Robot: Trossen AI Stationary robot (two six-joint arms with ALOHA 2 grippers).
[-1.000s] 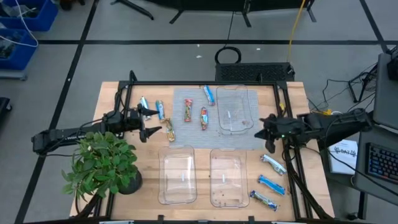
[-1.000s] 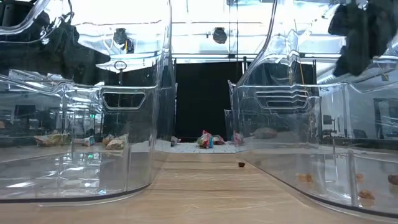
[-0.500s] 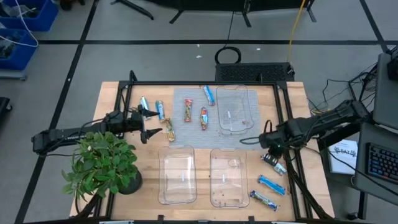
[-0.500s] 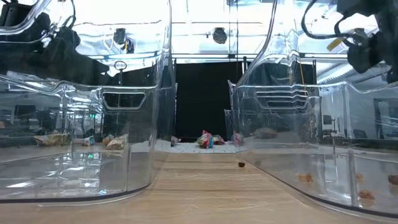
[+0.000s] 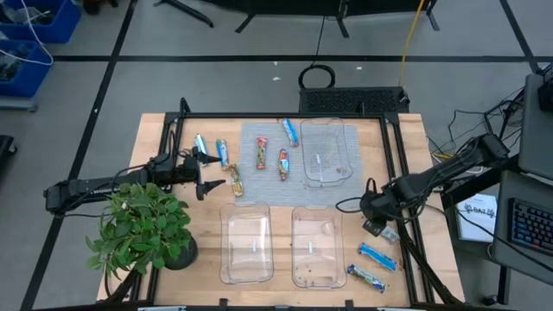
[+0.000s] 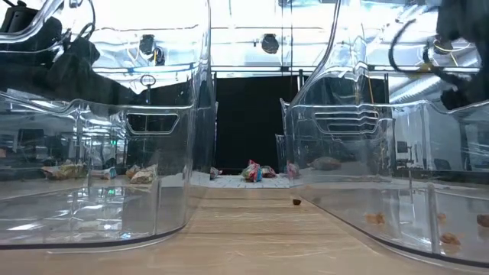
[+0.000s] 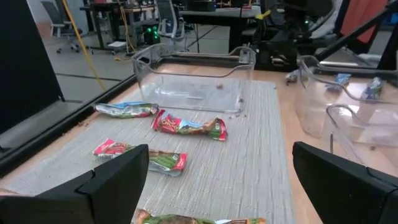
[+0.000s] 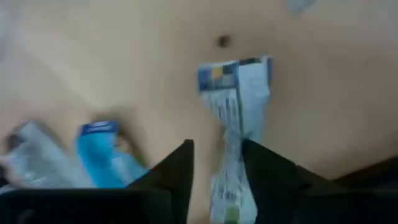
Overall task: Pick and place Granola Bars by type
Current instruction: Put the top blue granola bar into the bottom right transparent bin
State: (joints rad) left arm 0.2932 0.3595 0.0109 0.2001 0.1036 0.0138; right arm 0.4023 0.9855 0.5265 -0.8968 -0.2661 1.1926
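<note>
The wooden table (image 5: 155,130) has three clear trays (image 5: 327,151) and a grey mat (image 5: 259,186) on it. A potted plant (image 5: 143,226) sits at about 8 o'clock. The left gripper (image 5: 207,169) hangs at 9 o'clock with its fingers spread wide, holding nothing. The right gripper (image 5: 375,226) is down at 4 o'clock, fingers close on either side of a blue-and-white granola bar (image 8: 233,99); can't tell if it's actually pinched. More bars: red ones (image 5: 282,164) on the mat, blue ones (image 5: 377,256) at 5 o'clock.
</note>
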